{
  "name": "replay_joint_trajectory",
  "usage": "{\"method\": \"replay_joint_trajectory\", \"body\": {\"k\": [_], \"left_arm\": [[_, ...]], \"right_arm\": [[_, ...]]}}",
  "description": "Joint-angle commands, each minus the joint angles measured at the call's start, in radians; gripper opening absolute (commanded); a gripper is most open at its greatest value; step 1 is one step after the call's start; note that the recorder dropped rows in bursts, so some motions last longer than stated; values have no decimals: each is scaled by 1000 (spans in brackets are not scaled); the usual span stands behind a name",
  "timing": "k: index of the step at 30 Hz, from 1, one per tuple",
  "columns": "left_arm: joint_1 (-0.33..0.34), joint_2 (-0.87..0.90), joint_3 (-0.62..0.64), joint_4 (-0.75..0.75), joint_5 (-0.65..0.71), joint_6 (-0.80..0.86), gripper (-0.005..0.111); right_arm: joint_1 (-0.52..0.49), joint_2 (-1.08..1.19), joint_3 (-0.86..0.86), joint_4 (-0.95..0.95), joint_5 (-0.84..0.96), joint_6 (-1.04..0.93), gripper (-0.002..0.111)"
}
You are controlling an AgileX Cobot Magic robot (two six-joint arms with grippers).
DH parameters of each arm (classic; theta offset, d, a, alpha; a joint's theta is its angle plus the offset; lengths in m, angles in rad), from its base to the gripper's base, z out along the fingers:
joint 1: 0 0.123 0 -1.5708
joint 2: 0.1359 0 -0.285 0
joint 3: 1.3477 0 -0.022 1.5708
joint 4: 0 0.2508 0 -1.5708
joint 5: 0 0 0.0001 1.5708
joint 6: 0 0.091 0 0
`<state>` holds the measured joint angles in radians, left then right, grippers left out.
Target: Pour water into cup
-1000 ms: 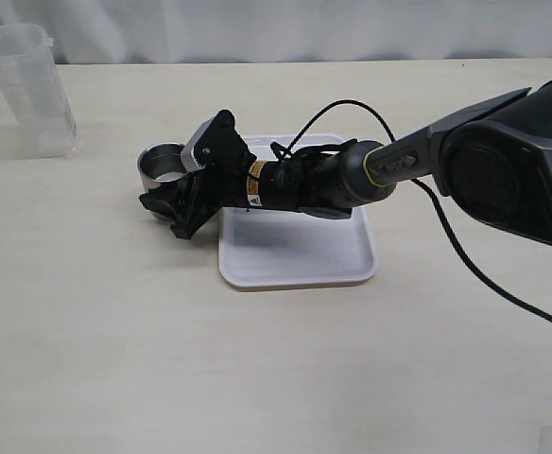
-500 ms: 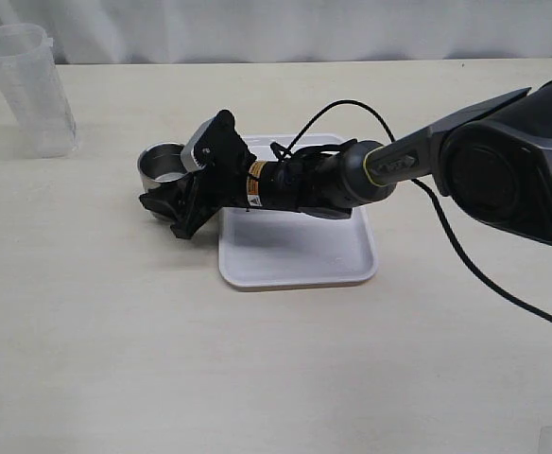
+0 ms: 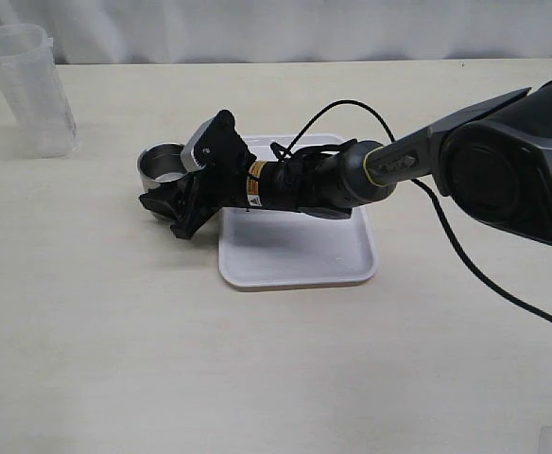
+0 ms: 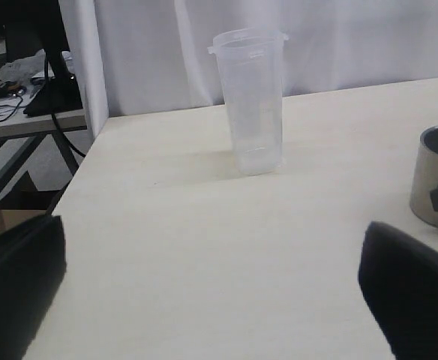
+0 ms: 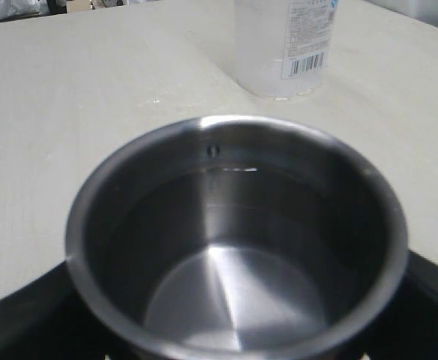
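Note:
The steel cup [image 3: 161, 163] stands on the table just left of the white tray [image 3: 295, 251]. My right gripper [image 3: 167, 213] reaches across the tray and is shut on the cup, with one black finger against each side. In the right wrist view the cup [image 5: 234, 247] fills the frame between the gripper's [image 5: 238, 315] fingers, and a faint liquid line shows on its inner wall. The tall transparent container [image 3: 32, 87] stands upright at the far left; it also shows in the left wrist view [image 4: 250, 97]. I cannot tell how much water it holds. My left gripper [image 4: 211, 300] is open and empty, short of the container.
The table edge and a white curtain lie just behind the container. A side table with cables [image 4: 24, 97] stands beyond the table's corner. The right arm's black cable [image 3: 465, 255] trails over the table right of the tray.

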<state>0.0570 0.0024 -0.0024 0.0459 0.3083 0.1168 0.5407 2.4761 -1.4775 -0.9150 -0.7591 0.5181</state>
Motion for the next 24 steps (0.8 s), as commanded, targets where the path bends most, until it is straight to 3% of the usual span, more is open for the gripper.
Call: {"method": "replay_joint_trajectory", "body": {"k": [1,11,13,17,20,21,24], "left_arm": [[0,-2,2,-4,-3,5,105],[0,-2,2,2,0,-12,101],[0,-2,2,4,2,-12,87],[0,-2,2,5,9,-12,38],[0,-2,2,5,9,-12,8],[0,-2,2,5,9,-12,1],[0,-2,2,5,9,-12,0]], "right_arm": [[-6,4,4,-12,47,2,4],[-6,4,4,-12,47,2,4],[-6,4,4,-12,47,2,4],[-6,4,4,-12,47,2,4],[-6,4,4,-12,47,2,4],[-6,4,4,-12,47,2,4],[-6,4,4,-12,47,2,4]]}}
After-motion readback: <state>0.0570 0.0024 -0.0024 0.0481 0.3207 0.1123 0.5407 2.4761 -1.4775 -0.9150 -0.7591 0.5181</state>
